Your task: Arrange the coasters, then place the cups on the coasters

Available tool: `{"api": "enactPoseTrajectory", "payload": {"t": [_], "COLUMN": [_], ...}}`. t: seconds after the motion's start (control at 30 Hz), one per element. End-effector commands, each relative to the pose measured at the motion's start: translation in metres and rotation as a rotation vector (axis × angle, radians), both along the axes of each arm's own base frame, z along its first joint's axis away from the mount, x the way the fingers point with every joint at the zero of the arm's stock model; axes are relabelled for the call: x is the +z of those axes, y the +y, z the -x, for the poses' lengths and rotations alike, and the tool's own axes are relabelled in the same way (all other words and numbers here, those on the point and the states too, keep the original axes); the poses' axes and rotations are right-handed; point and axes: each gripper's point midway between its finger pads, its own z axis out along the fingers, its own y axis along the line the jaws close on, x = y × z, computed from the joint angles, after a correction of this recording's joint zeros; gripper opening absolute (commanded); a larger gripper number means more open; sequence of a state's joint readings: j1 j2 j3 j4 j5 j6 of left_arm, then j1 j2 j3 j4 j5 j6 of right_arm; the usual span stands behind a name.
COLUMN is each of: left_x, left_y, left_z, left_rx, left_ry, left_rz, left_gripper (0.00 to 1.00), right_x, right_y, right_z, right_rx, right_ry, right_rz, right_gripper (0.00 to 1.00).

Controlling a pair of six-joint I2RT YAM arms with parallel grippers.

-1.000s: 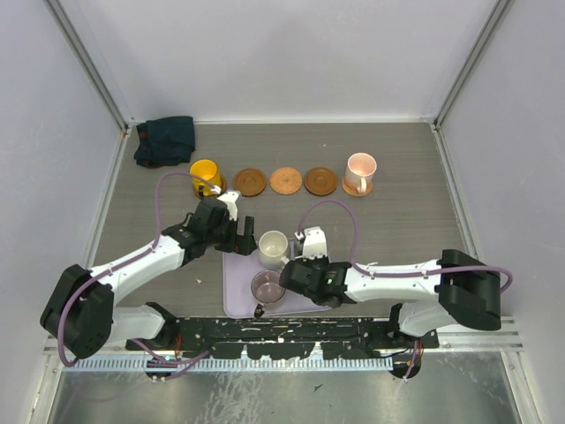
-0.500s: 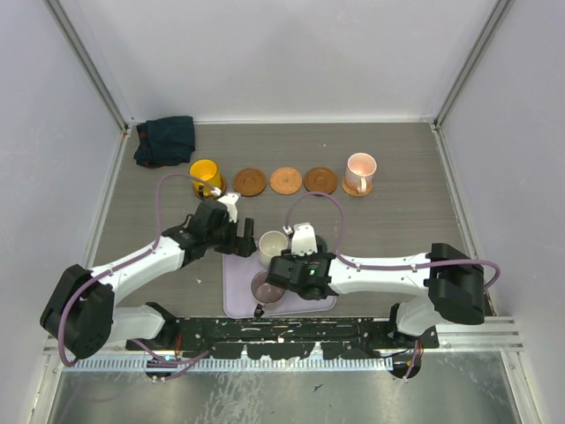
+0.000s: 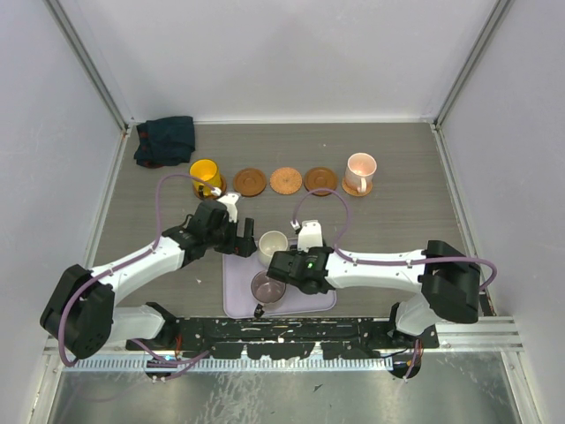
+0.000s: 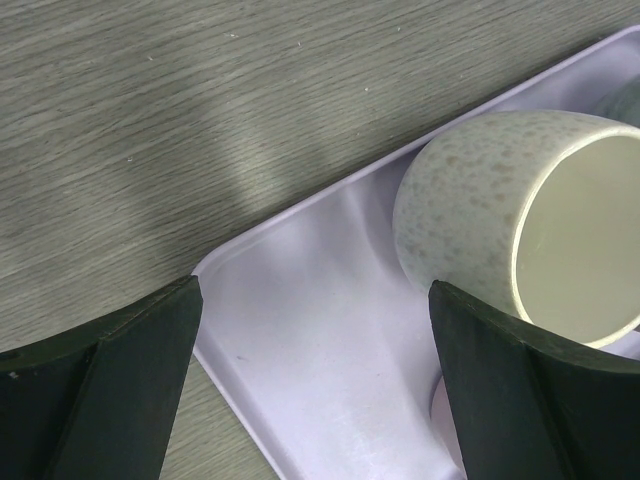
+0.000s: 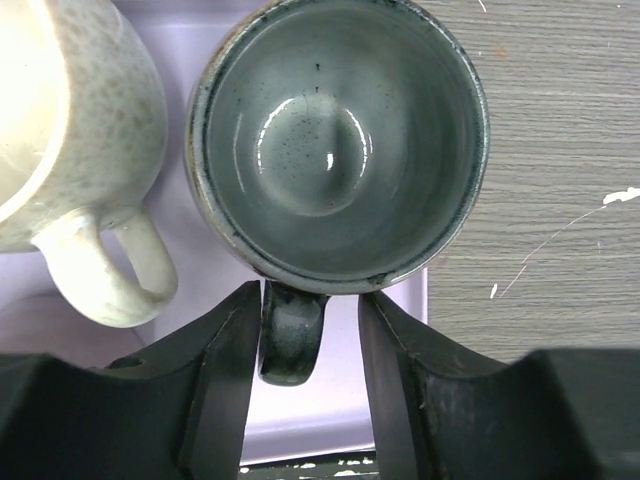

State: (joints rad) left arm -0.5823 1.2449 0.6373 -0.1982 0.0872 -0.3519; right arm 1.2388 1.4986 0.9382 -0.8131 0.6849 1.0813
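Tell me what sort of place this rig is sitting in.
Probably a lab test booth, not a kitchen: plain white panel walls on aluminium posts box in a grey wood-grain table, with a metal mounting rail along its near edge.

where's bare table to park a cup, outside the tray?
Open: wood right of the pink cup out to the side wall; the strip behind the coasters. Crowded: the lavender tray, where the left tool and right tool sit by the cream cup, mauve cup and grey-green cup.
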Motion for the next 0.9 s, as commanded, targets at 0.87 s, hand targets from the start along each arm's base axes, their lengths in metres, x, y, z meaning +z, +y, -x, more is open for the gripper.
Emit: {"api": "enactPoseTrajectory", "payload": {"t": [0.87], "left_x": [0.005], "left_y": [-0.007], "left_z": [-0.007], "left_rx": [-0.021], "left_ry": [-0.036], "left_rz": [0.026], "left_gripper": [0.98], "right_x": [-0.027], "right_y": [-0.011], "right_z": [-0.014], "right_rx": [-0.094], "right_ry": [0.087], "right_rz": [-0.070], "right_gripper": [0.25]}}
